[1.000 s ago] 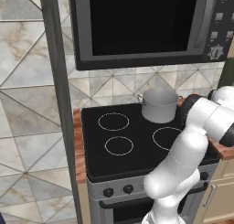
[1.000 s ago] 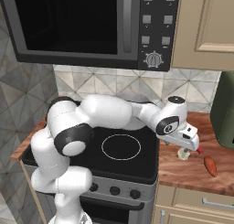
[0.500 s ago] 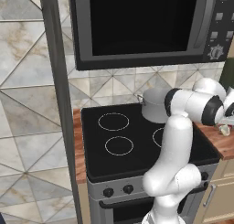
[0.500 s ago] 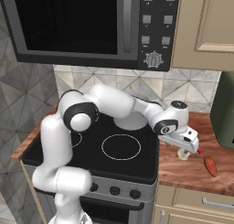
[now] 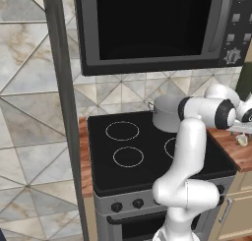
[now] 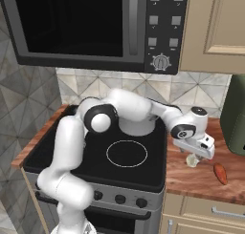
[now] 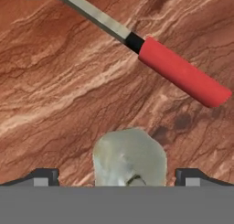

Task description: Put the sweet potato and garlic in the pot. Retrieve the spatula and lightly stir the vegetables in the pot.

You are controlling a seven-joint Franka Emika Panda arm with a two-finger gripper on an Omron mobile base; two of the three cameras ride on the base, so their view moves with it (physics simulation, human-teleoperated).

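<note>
Hand view: gripper (image 7: 117, 177) with jaws spread, straddling the pale garlic (image 7: 129, 158) at lower centre; red-handled spatula (image 7: 183, 74) (metal shaft) crosses the upper frame.

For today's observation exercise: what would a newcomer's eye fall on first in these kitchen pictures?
The white arm stretched over the stove, its open gripper hanging just above the pale garlic on the wooden counter. Next, the red-handled spatula beyond the garlic, and the orange sweet potato to the right.
</note>
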